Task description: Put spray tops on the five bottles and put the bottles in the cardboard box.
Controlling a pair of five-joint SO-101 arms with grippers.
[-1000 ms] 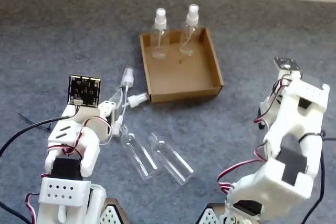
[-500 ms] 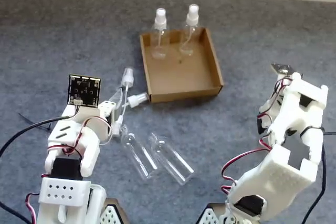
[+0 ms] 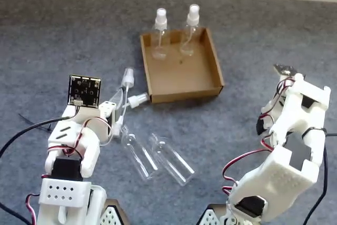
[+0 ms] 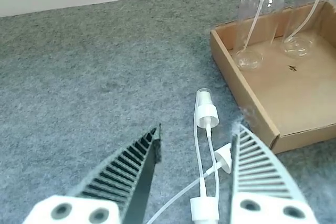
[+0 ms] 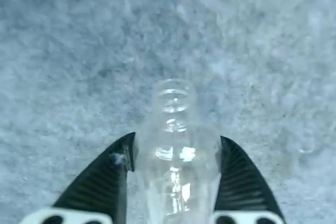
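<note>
Two capped bottles [image 3: 160, 35] stand in the cardboard box [image 3: 211, 72] | right gripper [image 5: 176, 139] clamps an open-necked bottle [image 5: 176, 121] over the carpet [image 5: 63, 24] | left gripper [image 4: 197, 129] gapes wide, empty, around loose spray tops [image 4: 206, 114] | risk: the smooth bottle may slip or twist if a top is pressed on.

On the bench [image 3: 58, 35], the cardboard box [image 3: 184, 77] lies mid-rear. The left standing bottle [image 3: 160, 35] and right standing bottle [image 3: 189, 32] stand at its far end. Three spray tops [image 3: 128, 80] lie just left of its near corner, between the left gripper [image 4: 198, 129] fingers. Two lying bottles [image 3: 138, 155] lie side by side in front. A fifth bottle [image 5: 173, 108] sits in the right gripper [image 5: 177, 141], right of the box.
</note>
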